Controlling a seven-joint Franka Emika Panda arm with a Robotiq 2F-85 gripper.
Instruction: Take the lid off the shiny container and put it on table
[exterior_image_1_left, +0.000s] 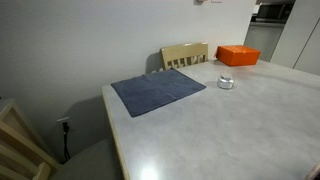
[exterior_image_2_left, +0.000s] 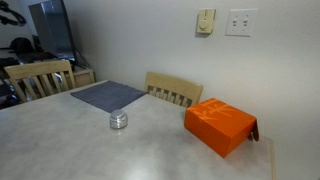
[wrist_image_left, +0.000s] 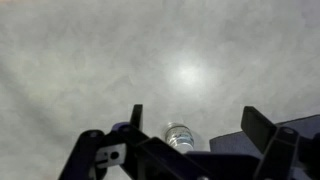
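Observation:
The shiny container (exterior_image_1_left: 226, 83) is a small round silver tin standing on the pale table (exterior_image_1_left: 200, 130), between the blue mat and the orange box. It also shows in an exterior view (exterior_image_2_left: 118, 122). The lid (exterior_image_2_left: 118, 115) sits on top of it. In the wrist view my gripper (wrist_image_left: 198, 125) is open and empty, well above the table. The tin (wrist_image_left: 180, 138) lies far below, between the two fingers and nearer the left one. Part of my gripper shows at the top left of the second exterior view.
An orange box (exterior_image_1_left: 238, 55) (exterior_image_2_left: 220, 125) stands near the wall edge of the table. A dark blue-grey cloth mat (exterior_image_1_left: 157, 90) (exterior_image_2_left: 107, 95) lies beside the tin. Wooden chairs (exterior_image_1_left: 185, 54) (exterior_image_2_left: 172, 90) stand at the table's sides.

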